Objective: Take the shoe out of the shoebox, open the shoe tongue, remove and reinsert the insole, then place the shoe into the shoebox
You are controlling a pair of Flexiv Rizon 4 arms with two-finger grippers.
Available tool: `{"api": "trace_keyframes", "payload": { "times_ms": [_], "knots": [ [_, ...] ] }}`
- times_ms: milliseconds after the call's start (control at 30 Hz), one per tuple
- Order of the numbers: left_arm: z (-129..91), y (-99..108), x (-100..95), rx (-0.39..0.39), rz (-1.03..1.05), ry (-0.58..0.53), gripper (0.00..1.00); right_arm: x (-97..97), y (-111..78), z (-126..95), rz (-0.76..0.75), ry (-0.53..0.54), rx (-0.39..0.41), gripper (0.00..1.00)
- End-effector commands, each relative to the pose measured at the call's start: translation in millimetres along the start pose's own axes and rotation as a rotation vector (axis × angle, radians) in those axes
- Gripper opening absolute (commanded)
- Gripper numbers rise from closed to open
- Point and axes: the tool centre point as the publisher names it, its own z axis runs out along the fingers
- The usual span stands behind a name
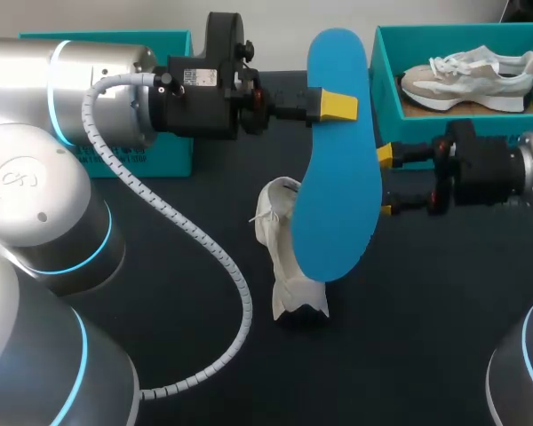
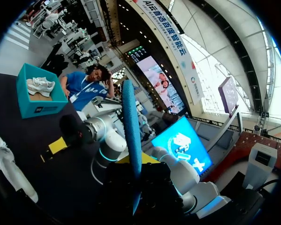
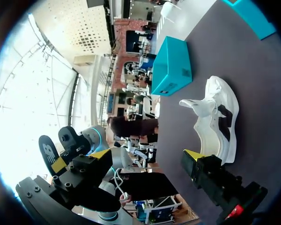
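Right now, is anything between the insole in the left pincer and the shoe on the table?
Nothing visible. The insole, held by the left pincer, hangs above the white shoe. The right pincer stands open beside the insole's edge, off that path.

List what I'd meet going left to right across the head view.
teal box → shoe → insole → right pincer → shoebox, with a second shoe inside it
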Motion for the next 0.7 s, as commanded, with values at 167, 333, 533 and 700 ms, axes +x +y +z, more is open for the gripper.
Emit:
{"api": "trace_keyframes", "payload": {
  "times_ms": [167,333,533,700],
  "knots": [
    [-0.3,0.9,0.3,0.0,0.0,-0.002,0.0,-0.1,-0.2,1.8,0.0,-0.001,-0.002,1.0],
    [-7.7,11.1,-1.5,0.036,0.196,0.036,0.0,-0.1,-0.2,1.8,0.0,-0.001,-0.002,1.0],
    [-24.9,18.8,-19.3,0.082,0.522,0.018,0.0,-0.1,-0.2,1.8,0.0,-0.001,-0.002,1.0],
    [-42.8,13.9,-31.2,0.052,0.84,-0.018,0.0,-0.1,-0.2,1.8,0.0,-0.001,-0.002,1.0]
  ]
}}
